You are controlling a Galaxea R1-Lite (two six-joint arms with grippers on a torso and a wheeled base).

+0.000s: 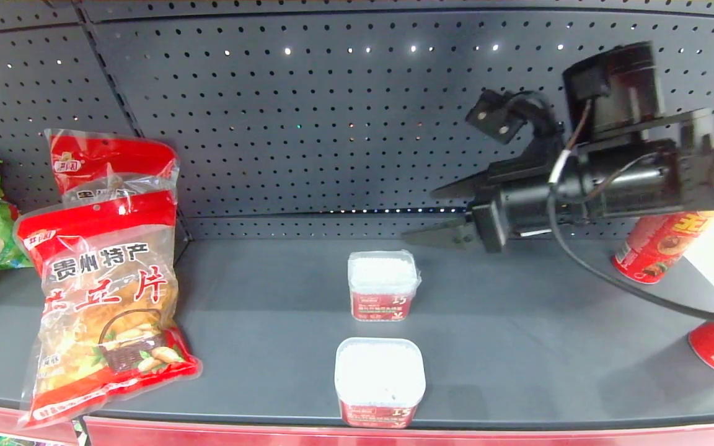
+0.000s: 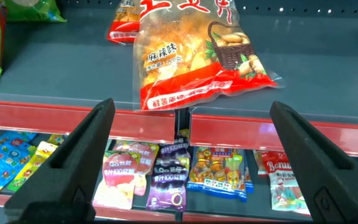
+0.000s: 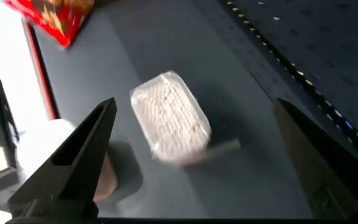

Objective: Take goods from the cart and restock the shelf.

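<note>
near right hand [image 1: 419,215], rear tub [image 1: 383,284], apart

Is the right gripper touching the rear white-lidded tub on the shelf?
Apart. In the right wrist view, bare shelf shows between the tub and each open finger of the right gripper.

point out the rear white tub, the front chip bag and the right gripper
rear white tub [image 1: 383,272], head view, its white top
front chip bag [image 1: 106,294], head view, middle of its front
right gripper [image 1: 418,216], head view, midway between its fingertips
</note>
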